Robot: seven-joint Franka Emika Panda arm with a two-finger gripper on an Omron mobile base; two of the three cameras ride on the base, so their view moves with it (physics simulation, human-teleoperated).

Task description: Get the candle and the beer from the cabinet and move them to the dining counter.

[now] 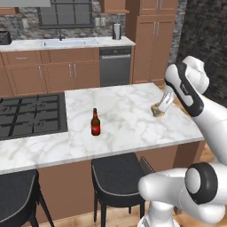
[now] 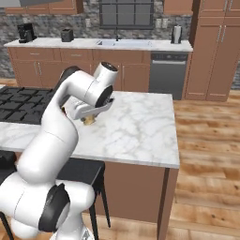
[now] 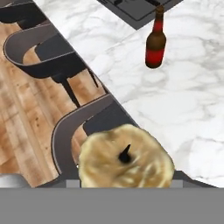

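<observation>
The beer (image 1: 95, 123), a dark brown bottle with a red label, stands upright on the white marble dining counter (image 1: 128, 99) just right of the black cooktop (image 1: 26, 115). In the hand view the beer (image 3: 155, 43) stands further along the counter (image 3: 188, 100). My gripper (image 1: 160, 107) reaches down over the counter's right end, shut on the gold-tan candle (image 1: 157, 111), which is held well above the marble. Seen from the hand, the candle (image 3: 126, 157) with its dark wick is close between the fingers. From the right, the candle (image 2: 88, 121) shows under my gripper (image 2: 89, 117). Cabinets are in view.
Two dark stools (image 1: 117, 175) stand under the counter's near edge, over wood floor (image 2: 206, 136). Behind, a marble counter with a sink (image 1: 66, 43), base cabinets, a dishwasher (image 1: 115, 66) and tall pantry cabinets (image 1: 153, 44) line the wall.
</observation>
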